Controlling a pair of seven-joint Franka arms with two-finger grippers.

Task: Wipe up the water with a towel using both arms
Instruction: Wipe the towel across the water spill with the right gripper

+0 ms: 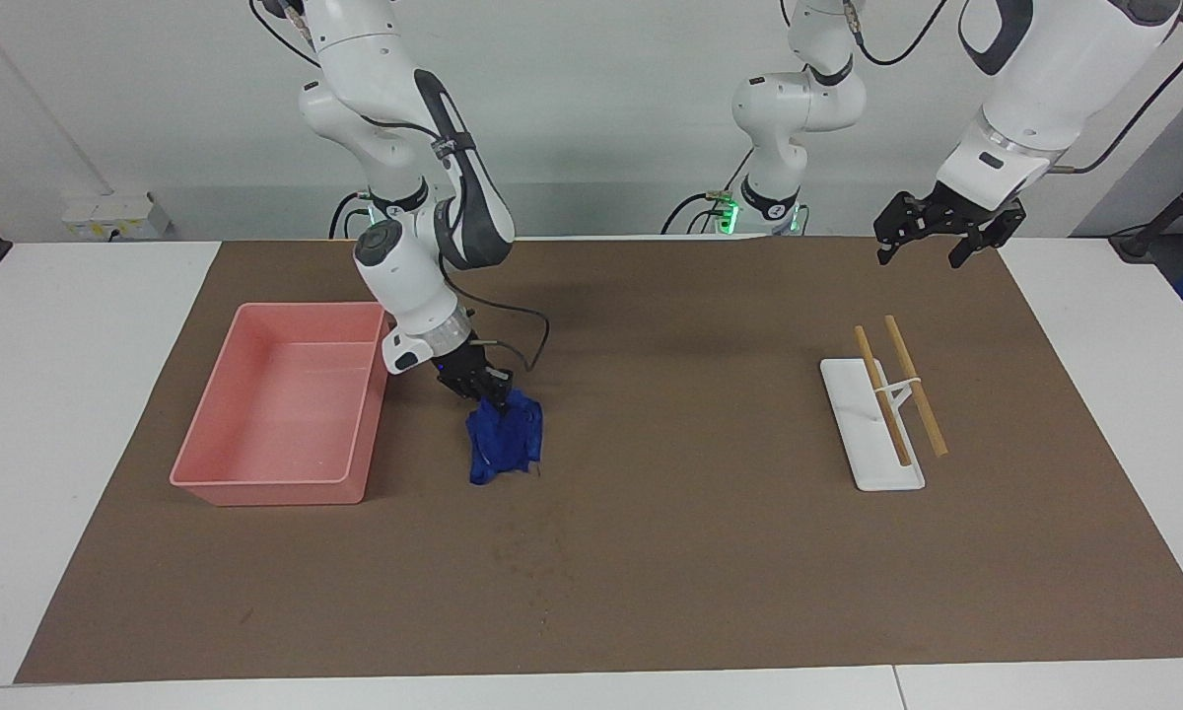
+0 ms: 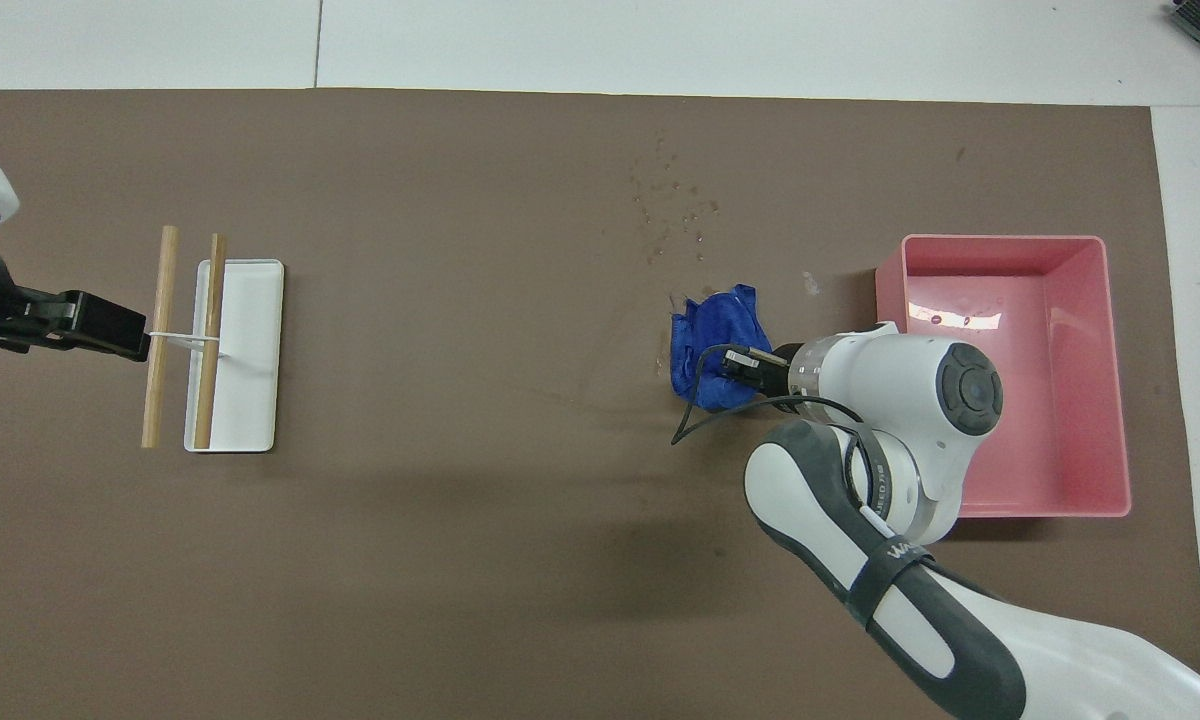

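Under right gripper [image 1: 493,387] jaws, bunched towel [image 1: 506,446], touching

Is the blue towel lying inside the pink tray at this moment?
No, the towel lies on the brown mat beside the pink tray, under the right gripper.

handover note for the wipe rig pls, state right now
Right gripper: down on the towel, apparently shut on its upper edge.
Left gripper: open, waiting in the air at its own end, near the white rack.
Towel: bunched on the mat beside the pink tray.
Water drops: on the mat just farther from the robots than the towel, apparently not wiped yet.
Left: wipe them.
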